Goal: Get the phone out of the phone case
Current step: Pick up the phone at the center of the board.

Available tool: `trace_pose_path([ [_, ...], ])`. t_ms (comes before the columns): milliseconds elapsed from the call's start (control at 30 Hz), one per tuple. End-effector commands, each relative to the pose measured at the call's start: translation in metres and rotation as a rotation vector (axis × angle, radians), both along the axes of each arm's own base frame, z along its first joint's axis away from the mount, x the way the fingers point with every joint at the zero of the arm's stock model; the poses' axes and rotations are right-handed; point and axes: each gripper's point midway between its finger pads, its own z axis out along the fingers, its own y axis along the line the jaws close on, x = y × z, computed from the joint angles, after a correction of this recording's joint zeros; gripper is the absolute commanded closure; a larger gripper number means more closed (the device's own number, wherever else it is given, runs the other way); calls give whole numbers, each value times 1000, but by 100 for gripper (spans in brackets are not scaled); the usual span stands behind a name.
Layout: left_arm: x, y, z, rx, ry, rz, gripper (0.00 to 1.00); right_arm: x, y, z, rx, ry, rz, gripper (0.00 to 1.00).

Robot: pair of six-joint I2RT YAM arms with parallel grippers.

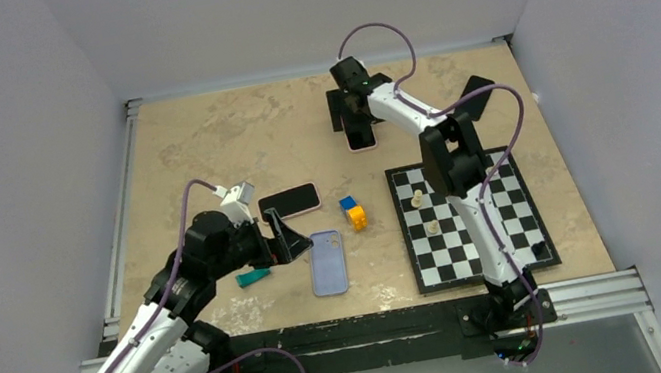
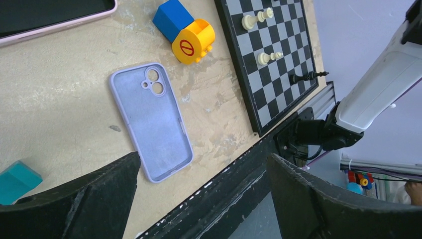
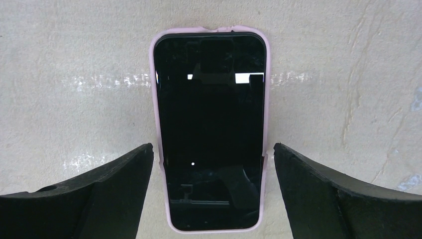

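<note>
A black phone in a pink case [image 3: 210,132] lies screen up at the far middle of the table [image 1: 361,137]. My right gripper [image 3: 213,149] is open just above it, one finger on each side of its long edges, touching nothing; in the top view it shows at the far middle [image 1: 353,114]. A second black phone in a pink case [image 1: 289,200] lies near the table's middle, its edge in the left wrist view [image 2: 50,17]. An empty lavender case [image 2: 151,122] lies inside up beside it [image 1: 327,262]. My left gripper [image 1: 282,235] is open and empty, left of the lavender case [image 2: 203,164].
A blue block [image 2: 172,19] and a yellow block [image 2: 194,41] sit between the phones and a chessboard [image 1: 504,218] with a few pieces at the right. A teal object [image 1: 253,276] lies by the left gripper. A black object [image 1: 476,91] lies far right.
</note>
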Motion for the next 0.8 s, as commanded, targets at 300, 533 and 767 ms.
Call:
trace_pose_path([
  [300,5,-13,44,-101,-83,-40,0,-3,10,1,45,89,35,16],
  [533,1,-11,58,-108,-109,-46,0,1,10,1,37,107,23,39],
  [767,6,-4,67,-82,-120,-6,0,4,33,56,192,-25,95,86],
])
